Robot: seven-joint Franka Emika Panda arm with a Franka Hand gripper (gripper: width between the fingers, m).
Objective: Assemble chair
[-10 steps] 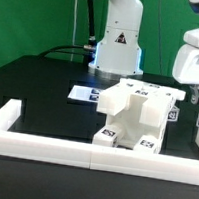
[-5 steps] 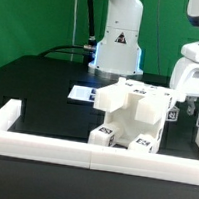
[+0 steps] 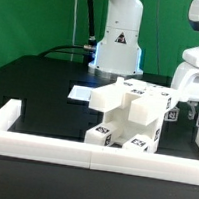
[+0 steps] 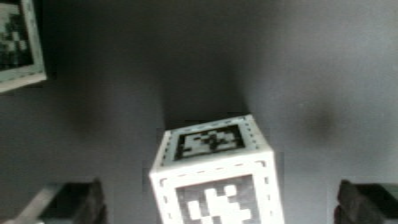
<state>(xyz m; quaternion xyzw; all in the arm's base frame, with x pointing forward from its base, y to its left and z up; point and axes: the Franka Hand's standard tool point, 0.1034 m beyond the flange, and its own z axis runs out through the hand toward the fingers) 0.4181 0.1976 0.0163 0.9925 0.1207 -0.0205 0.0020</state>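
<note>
rail [image 3: 42, 144] in front. chair [image 3: 126, 113] stands just behind it on the table [image 3: 39, 85], mid-scene. marker board [image 3: 80, 92] lies behind the chair. gripper [image 3: 192, 101], at the exterior view's right: fingers [image 4: 71, 203] spread wide, clear of the tagged block [image 4: 217, 165] between them.

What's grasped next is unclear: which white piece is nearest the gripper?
The upright block framed between the gripper fingers in the wrist view; the assembly stands aside.

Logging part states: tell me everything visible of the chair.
The chair is a cluster of white, plastic-looking blocks with black-and-white tags on top and low front faces. It stands on the black table behind the white border rail. The gripper hangs beside it, on the exterior view's right; contact cannot be told.
</note>
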